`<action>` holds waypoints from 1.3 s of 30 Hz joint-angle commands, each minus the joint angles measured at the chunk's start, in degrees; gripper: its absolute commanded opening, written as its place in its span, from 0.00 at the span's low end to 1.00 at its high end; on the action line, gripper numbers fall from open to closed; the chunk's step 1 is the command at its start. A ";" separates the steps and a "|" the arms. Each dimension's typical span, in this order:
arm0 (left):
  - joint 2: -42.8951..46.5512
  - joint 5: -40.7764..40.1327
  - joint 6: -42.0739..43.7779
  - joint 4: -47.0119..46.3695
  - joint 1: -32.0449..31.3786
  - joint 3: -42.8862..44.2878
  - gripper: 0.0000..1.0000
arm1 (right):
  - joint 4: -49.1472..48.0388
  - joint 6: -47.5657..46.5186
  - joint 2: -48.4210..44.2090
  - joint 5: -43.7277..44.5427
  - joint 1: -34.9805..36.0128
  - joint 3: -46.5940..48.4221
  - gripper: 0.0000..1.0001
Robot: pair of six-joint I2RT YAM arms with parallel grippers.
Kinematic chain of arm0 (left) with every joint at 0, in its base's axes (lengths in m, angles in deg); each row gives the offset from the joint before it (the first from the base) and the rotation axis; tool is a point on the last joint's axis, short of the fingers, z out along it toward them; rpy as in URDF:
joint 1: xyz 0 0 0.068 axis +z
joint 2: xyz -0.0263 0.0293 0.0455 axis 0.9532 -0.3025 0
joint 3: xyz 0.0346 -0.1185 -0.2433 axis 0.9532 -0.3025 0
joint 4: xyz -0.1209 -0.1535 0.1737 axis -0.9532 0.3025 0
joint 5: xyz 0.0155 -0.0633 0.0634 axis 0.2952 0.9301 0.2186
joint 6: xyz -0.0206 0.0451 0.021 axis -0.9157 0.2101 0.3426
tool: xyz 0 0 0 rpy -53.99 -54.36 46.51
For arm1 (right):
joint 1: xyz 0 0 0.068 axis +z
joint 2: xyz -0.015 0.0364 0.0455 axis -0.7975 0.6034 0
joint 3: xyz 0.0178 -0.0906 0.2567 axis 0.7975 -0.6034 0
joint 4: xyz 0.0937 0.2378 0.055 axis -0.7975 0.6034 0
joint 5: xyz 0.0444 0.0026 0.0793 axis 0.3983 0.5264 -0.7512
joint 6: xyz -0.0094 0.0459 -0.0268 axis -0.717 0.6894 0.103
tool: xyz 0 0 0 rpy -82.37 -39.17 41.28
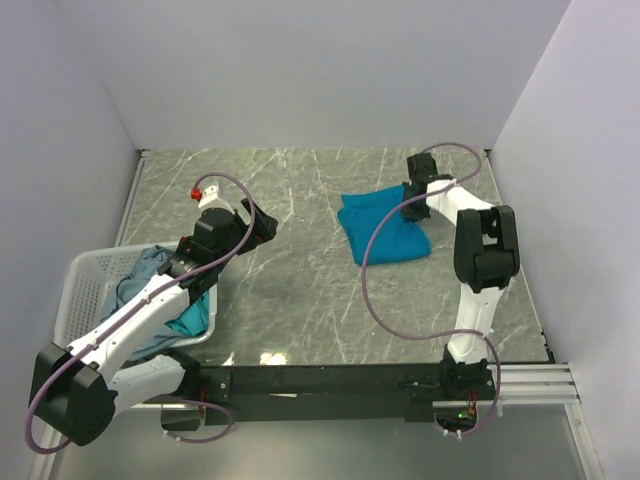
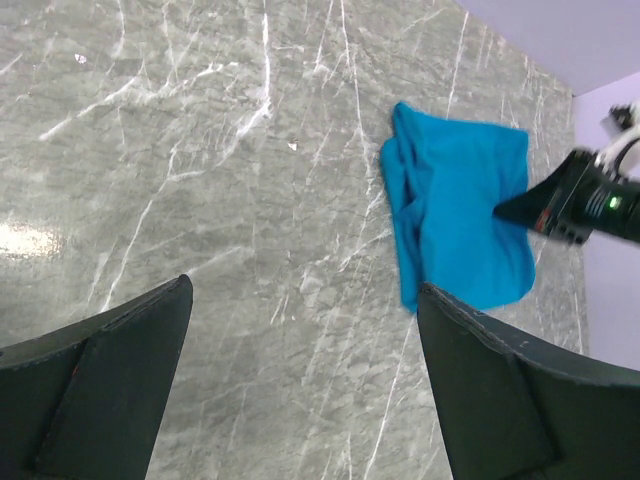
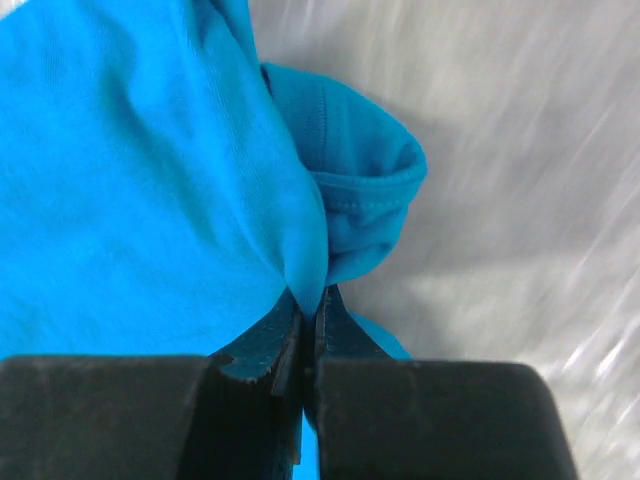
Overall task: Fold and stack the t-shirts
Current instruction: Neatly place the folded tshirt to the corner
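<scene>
A bright teal-blue t-shirt [image 1: 383, 226] lies folded on the marble table at the right; it also shows in the left wrist view [image 2: 460, 215] and fills the right wrist view [image 3: 130, 160]. My right gripper [image 3: 308, 305] is shut on a pinch of this shirt's cloth at the middle of its right edge. My left gripper [image 1: 262, 228] is open and empty, hovering above bare table left of the shirt, its fingers [image 2: 100, 380] wide apart. More t-shirts, grey-blue [image 1: 150, 268] and teal [image 1: 192, 318], lie crumpled in the basket.
A white plastic lattice basket [image 1: 82, 285] stands at the left near edge under my left arm. White walls close in the table on the left, back and right. A purple cable loops from the right arm over the table.
</scene>
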 commanded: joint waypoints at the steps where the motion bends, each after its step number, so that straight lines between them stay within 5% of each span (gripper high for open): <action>1: 0.92 -1.63 1.08 -1.28 -0.14 0.22 0.99 | 0.57 -4.96 4.90 3.07 -2.88 10.24 0.00; 17: -3.12 -3.74 3.28 -0.39 -0.14 2.60 0.99 | 13.23 -9.35 26.27 8.06 -15.72 47.19 0.00; 23: -2.86 -3.75 4.07 -3.29 -0.14 0.75 0.99 | 7.89 -17.71 25.93 11.95 -17.39 47.29 0.00; 34: -3.12 -1.28 5.83 -4.96 -0.14 -0.40 0.99 | 0.14 -21.14 29.18 5.54 -19.59 50.10 0.04; 37: -3.39 -1.63 5.31 -4.09 -0.14 0.22 0.99 | -0.30 -20.96 29.53 6.32 -19.42 51.06 0.25; 39: -3.04 -2.51 4.34 -3.64 -0.14 0.31 1.00 | -0.13 -20.52 28.31 6.59 -19.42 50.89 0.53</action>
